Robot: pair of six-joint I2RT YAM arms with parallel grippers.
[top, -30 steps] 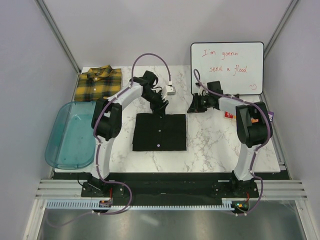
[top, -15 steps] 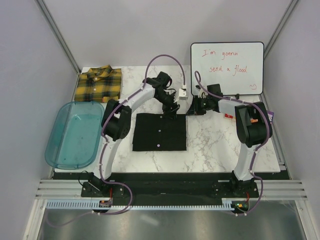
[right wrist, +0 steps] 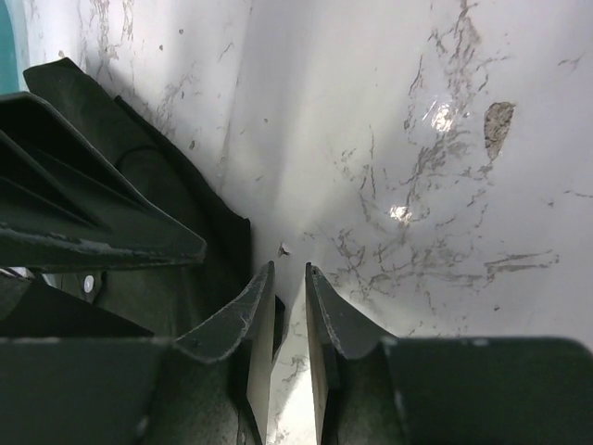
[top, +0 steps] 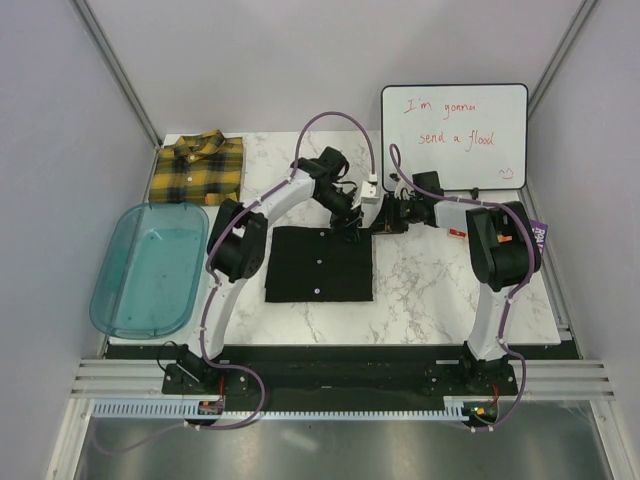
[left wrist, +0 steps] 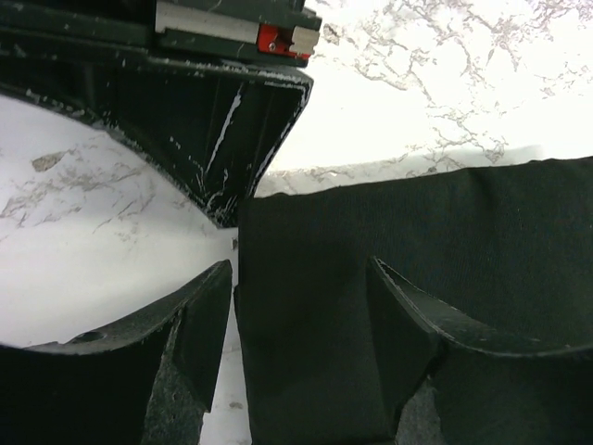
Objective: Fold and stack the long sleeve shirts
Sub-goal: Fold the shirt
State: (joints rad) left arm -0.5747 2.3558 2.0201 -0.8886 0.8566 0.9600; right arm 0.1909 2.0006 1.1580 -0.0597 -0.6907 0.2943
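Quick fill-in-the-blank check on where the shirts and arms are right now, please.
1. The plaid shirt lies folded at the far ____ corner of the table.
2. The left gripper and right gripper meet at the black shirt's far ____ corner.
3. The left fingers stand ____, astride the black shirt's edge.
4. The tub holds ____ shirts.

Missing words: left; right; open; no.
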